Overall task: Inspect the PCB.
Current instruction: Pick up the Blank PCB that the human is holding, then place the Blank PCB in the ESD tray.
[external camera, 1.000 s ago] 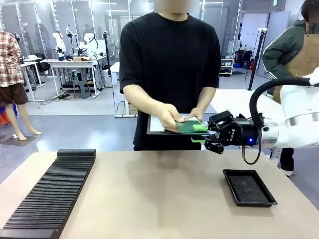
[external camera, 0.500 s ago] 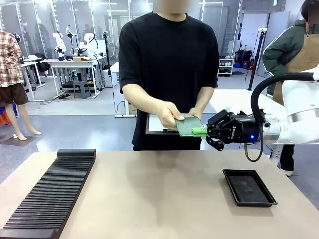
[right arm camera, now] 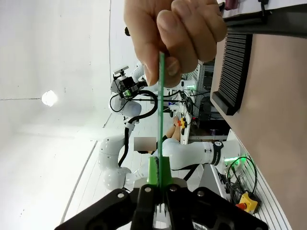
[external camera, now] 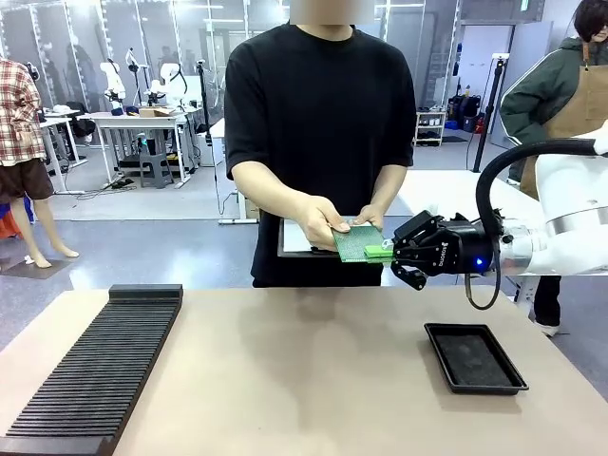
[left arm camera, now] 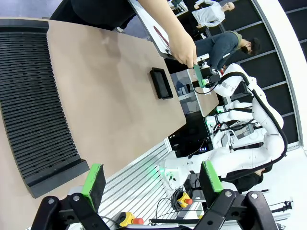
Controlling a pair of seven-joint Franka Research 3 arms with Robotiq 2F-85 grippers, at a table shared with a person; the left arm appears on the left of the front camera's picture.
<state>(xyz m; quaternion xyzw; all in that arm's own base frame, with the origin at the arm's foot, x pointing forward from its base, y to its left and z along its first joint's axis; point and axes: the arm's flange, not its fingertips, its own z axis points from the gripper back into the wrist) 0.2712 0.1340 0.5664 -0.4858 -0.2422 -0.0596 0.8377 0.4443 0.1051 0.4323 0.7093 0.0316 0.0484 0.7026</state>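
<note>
PCB (external camera: 359, 243), a thin flat green rectangular board with a fine dotted surface, is held in the air beyond the far edge of the tan worktop (external camera: 304, 380), right of the middle. You see the right tool (external camera: 382, 252) closed on its right edge, green pads pinching it, while the person's hand (external camera: 323, 226) grips its left end. In the right wrist view the board stands edge-on between pads and fingertips. A white clipboard (external camera: 296, 237) sits just behind the board. Your left tool (left arm camera: 152, 176) hangs wide open, gripping nothing. A shallow black rectangular tray (external camera: 475, 357) rests on the worktop's right, a long black ribbed rack (external camera: 95, 370) on its left.
</note>
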